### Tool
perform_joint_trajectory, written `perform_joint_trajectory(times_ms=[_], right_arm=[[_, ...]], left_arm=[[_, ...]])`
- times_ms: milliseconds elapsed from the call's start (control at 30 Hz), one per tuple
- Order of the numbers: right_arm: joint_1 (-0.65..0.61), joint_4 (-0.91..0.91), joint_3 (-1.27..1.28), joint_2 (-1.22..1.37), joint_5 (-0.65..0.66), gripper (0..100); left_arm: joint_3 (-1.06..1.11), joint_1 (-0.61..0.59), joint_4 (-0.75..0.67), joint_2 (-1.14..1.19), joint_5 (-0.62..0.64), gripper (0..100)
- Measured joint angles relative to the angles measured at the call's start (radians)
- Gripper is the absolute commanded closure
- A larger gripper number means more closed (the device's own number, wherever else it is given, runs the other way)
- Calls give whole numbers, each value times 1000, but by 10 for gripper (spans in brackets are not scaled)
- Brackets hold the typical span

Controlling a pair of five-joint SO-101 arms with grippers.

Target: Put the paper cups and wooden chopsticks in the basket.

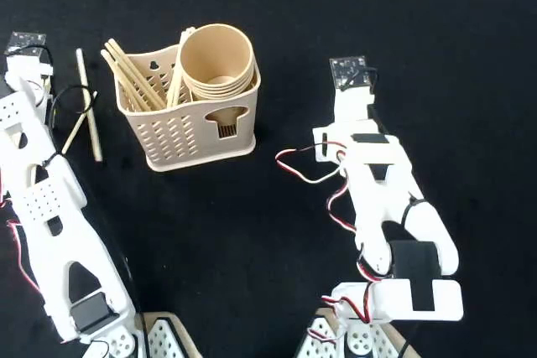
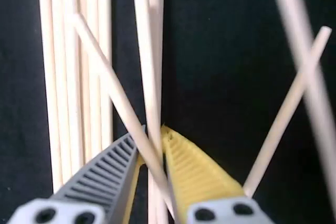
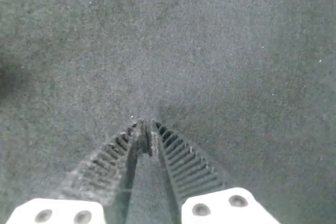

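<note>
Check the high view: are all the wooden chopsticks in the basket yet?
No, two chopsticks are outside the basket, just to its left.

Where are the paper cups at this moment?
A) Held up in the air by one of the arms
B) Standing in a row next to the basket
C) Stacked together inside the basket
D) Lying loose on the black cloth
C: the high view shows the paper cups nested in one stack inside the basket, with none on the cloth or in a gripper.
</note>
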Motion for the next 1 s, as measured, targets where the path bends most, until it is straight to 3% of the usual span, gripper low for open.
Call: perform_joint_trajectory(times_ms=[367,667,1000], right_arm=[[0,0,0,0,0,987],[0,0,0,0,0,987],[0,0,0,0,0,987]], left_arm=[[23,0,87,-195,106,971],[23,0,97,-382,133,971],[23,0,98,-502,259,971]])
